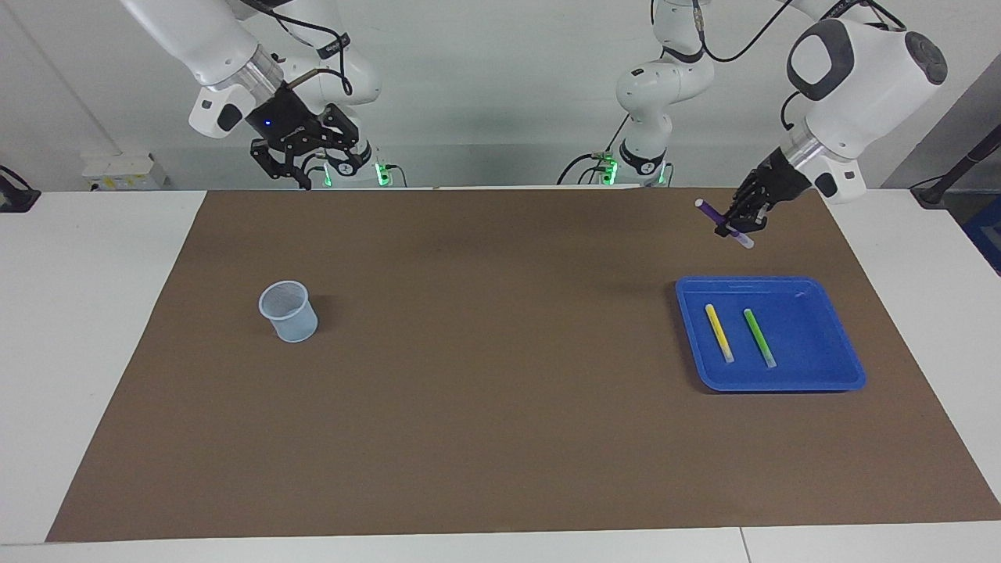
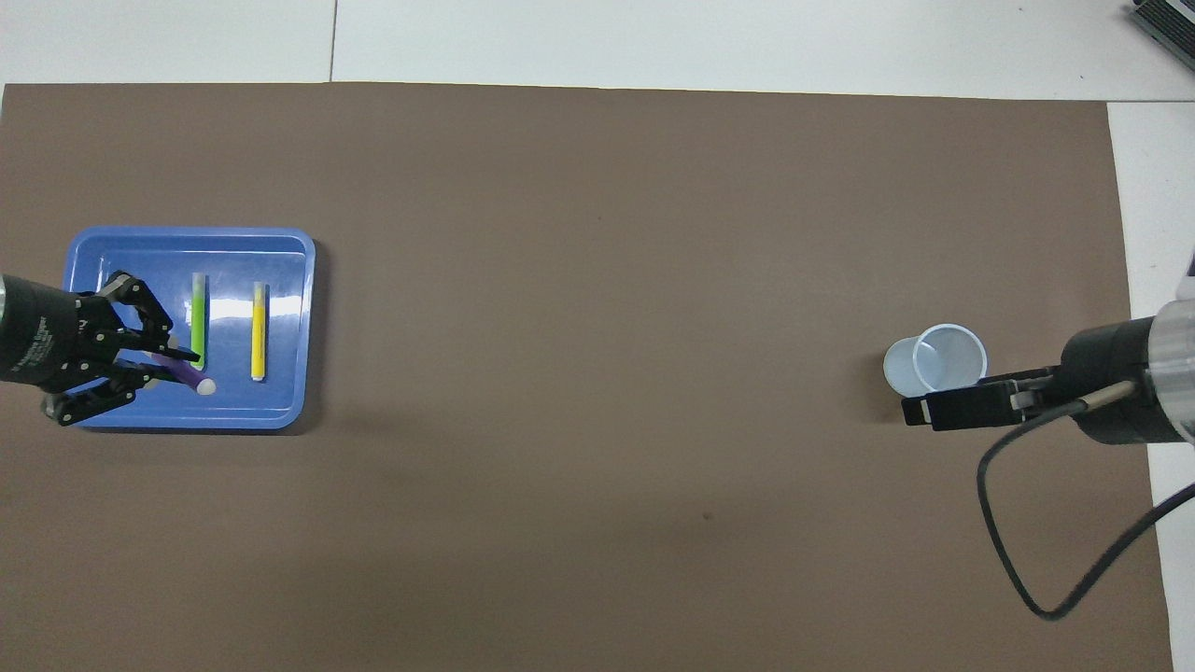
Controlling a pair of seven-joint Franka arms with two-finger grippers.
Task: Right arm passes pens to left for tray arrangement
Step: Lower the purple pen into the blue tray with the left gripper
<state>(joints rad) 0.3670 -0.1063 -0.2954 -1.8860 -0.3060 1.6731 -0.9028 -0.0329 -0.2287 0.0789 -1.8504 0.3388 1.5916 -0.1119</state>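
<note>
The blue tray lies toward the left arm's end of the brown mat. In it a yellow pen and a green pen rest side by side. My left gripper hangs raised over the tray beside the green pen, shut on the purple pen, which sticks out slanting with its pale tip free. My right gripper, blue light lit, is held high and open over its own end of the mat, empty.
A small translucent pale-blue cup stands upright on the mat toward the right arm's end, just under the right gripper's reach in the overhead view. The brown mat covers most of the white table.
</note>
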